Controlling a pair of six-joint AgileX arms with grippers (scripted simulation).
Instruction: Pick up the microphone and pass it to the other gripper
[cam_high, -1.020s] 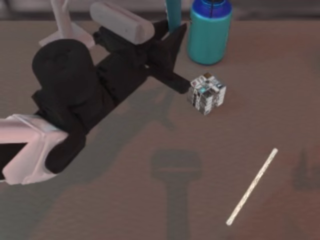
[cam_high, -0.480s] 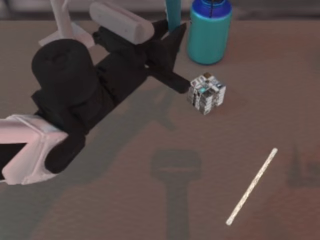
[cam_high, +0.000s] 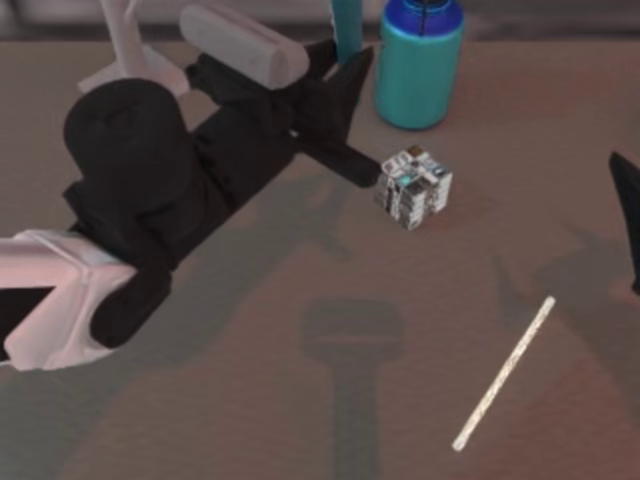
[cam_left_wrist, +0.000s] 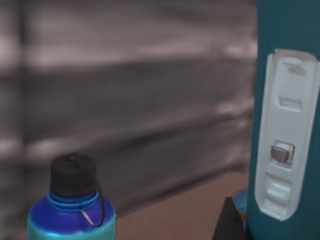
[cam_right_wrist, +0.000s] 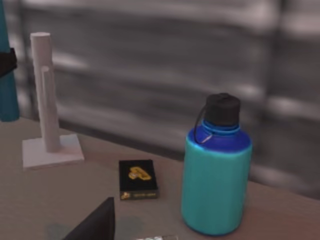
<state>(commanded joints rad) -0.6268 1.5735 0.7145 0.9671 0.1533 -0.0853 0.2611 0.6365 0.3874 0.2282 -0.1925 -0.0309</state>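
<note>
So the tabletop is a brownish matte surface with a lot of arm shadows across it. Along the far edge stands a teal bottle with a blue neck and a black cap. Just in front of it, toward the middle, sits a small shiny mirrored cube. Near the front right corner lies a thin white speckled stick, flat and running diagonally. At the far left corner there's a white stand, a flat base with upright posts. Between the stand and the bottle lies a small black card-like box with a gold mark on top, flat on the surface.
</note>
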